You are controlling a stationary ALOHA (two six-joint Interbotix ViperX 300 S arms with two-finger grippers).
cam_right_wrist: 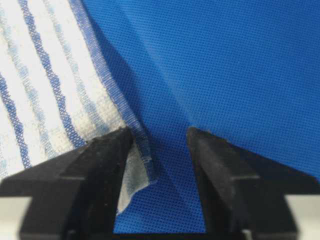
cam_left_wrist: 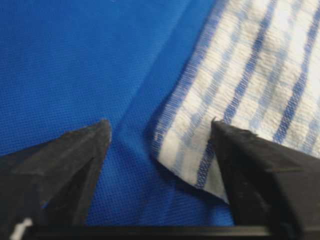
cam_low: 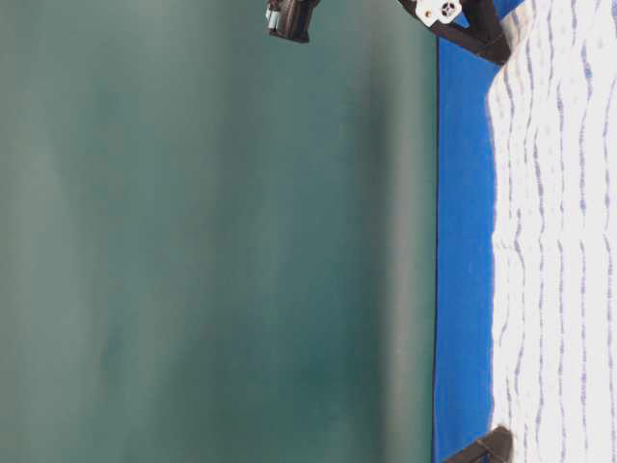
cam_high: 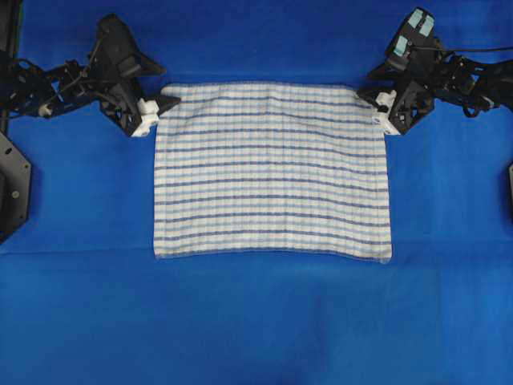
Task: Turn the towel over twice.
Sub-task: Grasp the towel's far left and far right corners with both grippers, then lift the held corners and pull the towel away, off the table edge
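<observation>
I see the towel (cam_high: 271, 172) lying flat and spread out on the blue cover (cam_high: 256, 321) of the bench, roughly in the middle between the bench's left and right edges and closer to its far edge than to its near one, its stripes running parallel to that far edge. My left tool (cam_high: 164, 107) sits at the towel's far left corner, and my right tool (cam_high: 375, 104) sits at the far right corner, both arms reaching in from the two far corners of the bench. From the left wrist camera I see the left tool's two black fingers (cam_left_wrist: 65, 165) standing well apart, open, with the towel's corner (cam_left_wrist: 190, 150) lying between them; one finger overlaps the cloth's edge, the other rests over bare blue cover, and nothing is pinched. From the right wrist camera the right tool (cam_right_wrist: 160, 145) is open too, its fingers (cam_right_wrist: 100, 165) apart with a gap of blue cover between them; the towel's thin hem (cam_right_wrist: 137, 145) runs down beside the inner face of one finger, and the corner curls slightly off the cover there. I cannot tell whether that finger touches the hem. In the table-level view the towel (cam_low: 559, 241) lies low on the bench, with a dark tool tip (cam_low: 472, 29) at one of its corners.
</observation>
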